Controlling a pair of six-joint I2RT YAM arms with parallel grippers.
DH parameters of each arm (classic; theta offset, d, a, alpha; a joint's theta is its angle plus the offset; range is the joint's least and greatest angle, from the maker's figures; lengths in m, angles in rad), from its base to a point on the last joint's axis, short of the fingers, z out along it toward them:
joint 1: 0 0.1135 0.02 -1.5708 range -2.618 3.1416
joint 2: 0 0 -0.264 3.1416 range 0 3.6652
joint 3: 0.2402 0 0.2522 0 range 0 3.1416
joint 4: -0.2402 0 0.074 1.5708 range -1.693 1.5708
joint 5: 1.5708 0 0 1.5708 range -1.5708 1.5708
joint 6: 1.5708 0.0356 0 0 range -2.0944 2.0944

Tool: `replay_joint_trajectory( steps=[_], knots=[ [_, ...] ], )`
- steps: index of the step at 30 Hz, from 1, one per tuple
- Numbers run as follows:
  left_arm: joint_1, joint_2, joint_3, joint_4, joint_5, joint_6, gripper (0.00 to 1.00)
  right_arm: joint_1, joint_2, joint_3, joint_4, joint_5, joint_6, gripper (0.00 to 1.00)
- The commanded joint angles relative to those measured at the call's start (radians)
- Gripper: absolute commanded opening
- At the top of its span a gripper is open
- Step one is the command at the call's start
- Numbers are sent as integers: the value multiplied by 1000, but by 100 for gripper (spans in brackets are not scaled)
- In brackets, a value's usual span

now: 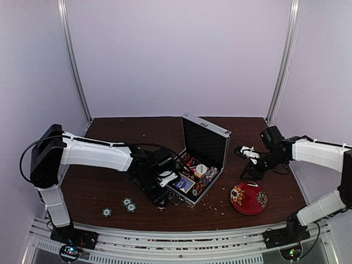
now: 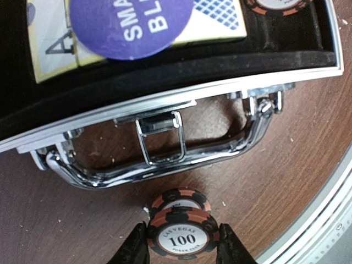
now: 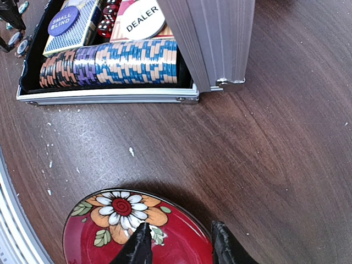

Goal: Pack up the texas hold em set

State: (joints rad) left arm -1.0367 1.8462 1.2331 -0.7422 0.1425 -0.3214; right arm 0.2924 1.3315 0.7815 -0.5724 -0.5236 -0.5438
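Poker chip (image 2: 182,235), "LAS VEGAS 100", in left hand (image 2: 181,245)

Open silver briefcase (image 1: 204,159) holds chip row (image 3: 110,63) and card deck box (image 3: 82,37); two orange chips (image 2: 181,234) near its handle (image 2: 165,168).

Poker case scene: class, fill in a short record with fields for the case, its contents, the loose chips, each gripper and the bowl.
Case: silver briefcase, open, lid upright
Inside: chip row, Dealer button, Small Blind button on card deck, red dice
Loose chips: three, lying left of the case
Left gripper: shut on one of two orange-black chips beside the case handle
Right gripper: open, empty, above red floral bowl
Bowl position: right of the case, empty
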Motion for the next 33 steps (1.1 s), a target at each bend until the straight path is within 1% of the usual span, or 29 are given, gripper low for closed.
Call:
replay_joint_trajectory(
  steps=[1,5,9,14,19,27,33],
  knots=[
    [-14,25,1,-3,-12,-2,35,7,-3,15,-6,2,-3,37],
    [-16,39,11,-3,-49,-9,36,7,-3,13,-6,1,-2,37],
    [-16,53,14,-3,-48,-7,39,7,-3,14,-7,2,-2,37],
    [-25,58,22,-3,-46,-7,49,6,-5,14,-6,3,-4,37],
    [-31,54,29,-7,-42,-11,55,7,-5,14,-7,2,-5,37],
    [-62,84,39,-56,-137,-24,56,7,-6,13,-8,2,-5,37],
    [-79,129,58,-66,-153,-33,55,7,-8,13,-10,0,-6,38]
  ],
)
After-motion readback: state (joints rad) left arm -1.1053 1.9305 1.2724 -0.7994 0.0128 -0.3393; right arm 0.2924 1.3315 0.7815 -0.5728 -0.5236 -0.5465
